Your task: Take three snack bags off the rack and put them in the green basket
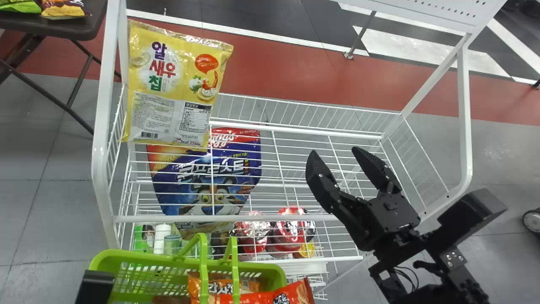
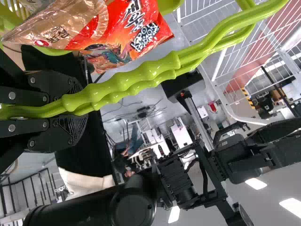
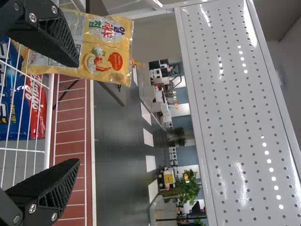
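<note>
The yellow, printed plastic snack bag (image 1: 173, 84) stood at the left end of the white wire rack (image 1: 295, 132), above a blue-and-red bag (image 1: 236, 169). Your right gripper (image 1: 334, 151) was over the rack, to that yellow bag's right, with its fingers spread and nothing between them. Your left gripper (image 2: 70, 113) had its fingers closed on the handles of the green plastic basket (image 1: 143, 258), in front of the rack, which held a shiny red snack bag (image 1: 270, 297) and an orange one (image 1: 248, 286).
</note>
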